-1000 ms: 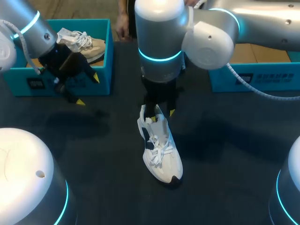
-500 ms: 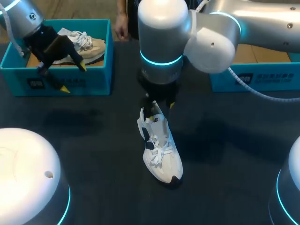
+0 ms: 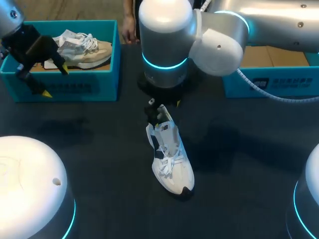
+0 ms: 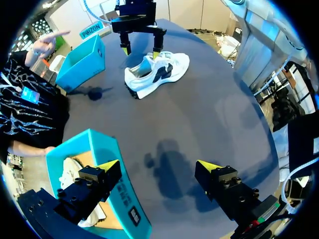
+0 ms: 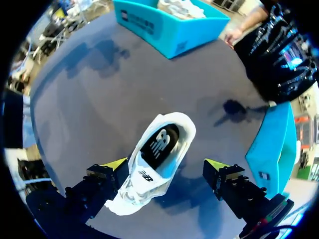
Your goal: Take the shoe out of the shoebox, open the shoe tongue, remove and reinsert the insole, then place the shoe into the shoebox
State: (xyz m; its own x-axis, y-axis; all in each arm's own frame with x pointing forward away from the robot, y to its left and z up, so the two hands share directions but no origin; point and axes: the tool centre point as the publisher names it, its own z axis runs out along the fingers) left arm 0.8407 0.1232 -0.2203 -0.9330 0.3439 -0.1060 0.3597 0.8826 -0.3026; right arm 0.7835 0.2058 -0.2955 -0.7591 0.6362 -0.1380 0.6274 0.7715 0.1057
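A white shoe (image 3: pixel 172 160) with a dark side panel lies on the dark table, toe toward the front edge. Its dark insole (image 5: pixel 160 143) shows through the mouth. My right gripper (image 3: pixel 164 105) hangs open just above the heel, fingers apart on either side of it and gripping nothing. In its own view the right gripper (image 5: pixel 167 165) looks straight down into the shoe (image 5: pixel 155 164). My left gripper (image 3: pixel 54 81) stands open and empty in front of the left teal shoebox (image 3: pixel 75 88). From the left gripper (image 4: pixel 158 167), the white shoe (image 4: pixel 157 73) lies far ahead.
A beige shoe (image 3: pixel 83 46) lies inside the left shoebox. A second teal shoebox (image 3: pixel 269 82) stands at the back right, with bare table between the boxes. The left box's wall (image 4: pixel 112 185) is right beside my left finger.
The right gripper has opened wide and shifted a little over the shoe's heel. The left arm has swung left and back toward the left end of its shoebox. The shoe stayed put.
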